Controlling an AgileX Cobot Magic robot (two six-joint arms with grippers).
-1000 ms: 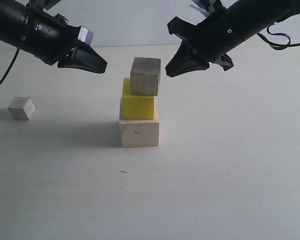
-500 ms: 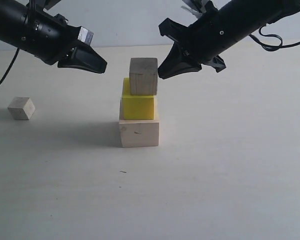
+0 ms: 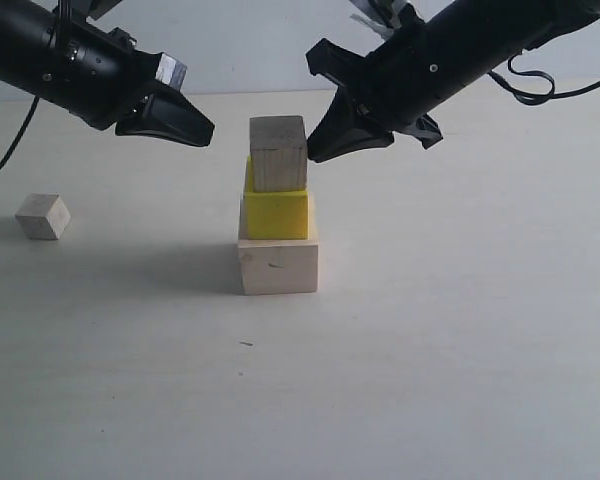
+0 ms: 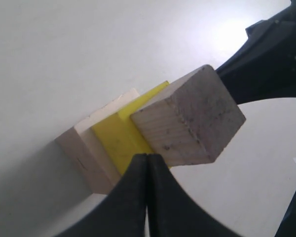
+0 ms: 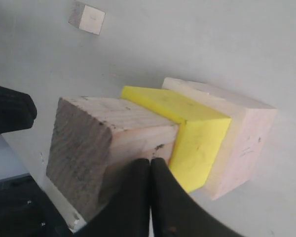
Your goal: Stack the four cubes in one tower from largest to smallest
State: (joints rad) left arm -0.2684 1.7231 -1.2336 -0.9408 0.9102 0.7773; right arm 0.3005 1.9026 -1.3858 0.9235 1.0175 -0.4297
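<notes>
Brown cube (image 3: 278, 153) tops yellow cube (image 3: 276, 214) and large cube (image 3: 278, 266); right pincer (image 3: 315, 153), clenched empty, touches its side; left pincer (image 3: 206, 134) clenched, apart.

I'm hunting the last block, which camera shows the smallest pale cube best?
The exterior view: the smallest pale cube sits whole and unobstructed, apart from the stack. The right wrist view shows it skewed near the picture's edge; the left wrist view misses it.

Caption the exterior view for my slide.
Three cubes stacked: brownish cube on yellow cube on large pale cube; shut right gripper beside the brownish one; smallest cube apart at left.
</notes>
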